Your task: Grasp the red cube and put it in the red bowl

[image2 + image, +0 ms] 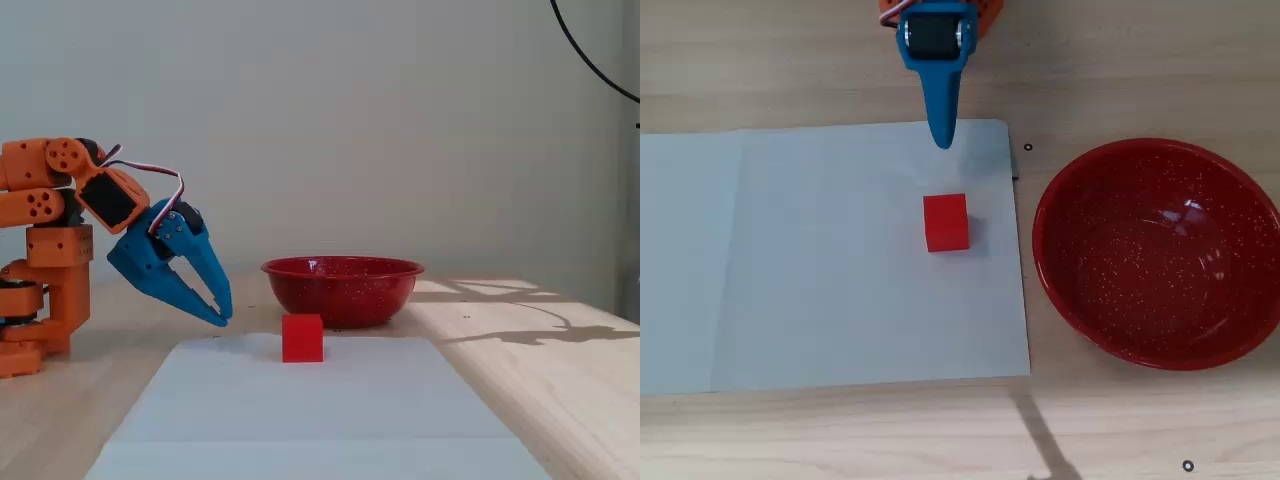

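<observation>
The red cube (pixel 946 222) rests on a pale grey sheet (pixel 820 270); in the fixed view the red cube (pixel 302 338) stands in front of the bowl. The glossy, white-speckled red bowl (pixel 1157 252) sits empty on the wood to the right of the sheet in the overhead view, and the red bowl (pixel 342 288) shows behind the cube in the fixed view. My blue gripper (pixel 942 140) hangs just above the sheet's far edge, a short way from the cube. In the fixed view the gripper (pixel 224 316) points down toward the cube, its fingertips together, holding nothing.
The orange arm base (pixel 45 300) stands at the left in the fixed view. The wooden table (pixel 1140 420) surrounds the sheet. A thin shadow (pixel 1040 435) crosses the near edge. A black cable (pixel 590 60) hangs at upper right.
</observation>
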Controlling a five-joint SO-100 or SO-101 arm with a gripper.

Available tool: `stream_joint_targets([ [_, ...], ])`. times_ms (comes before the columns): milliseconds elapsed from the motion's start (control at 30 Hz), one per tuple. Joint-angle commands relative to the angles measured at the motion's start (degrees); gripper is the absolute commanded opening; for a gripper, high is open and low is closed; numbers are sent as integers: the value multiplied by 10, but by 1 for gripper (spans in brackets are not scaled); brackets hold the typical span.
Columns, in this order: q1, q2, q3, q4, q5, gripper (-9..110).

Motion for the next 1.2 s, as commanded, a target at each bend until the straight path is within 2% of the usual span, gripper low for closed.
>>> stream_joint_targets([
  [0,14,9,7,0,-7,0],
  [1167,16,9,6,3,14,0],
])
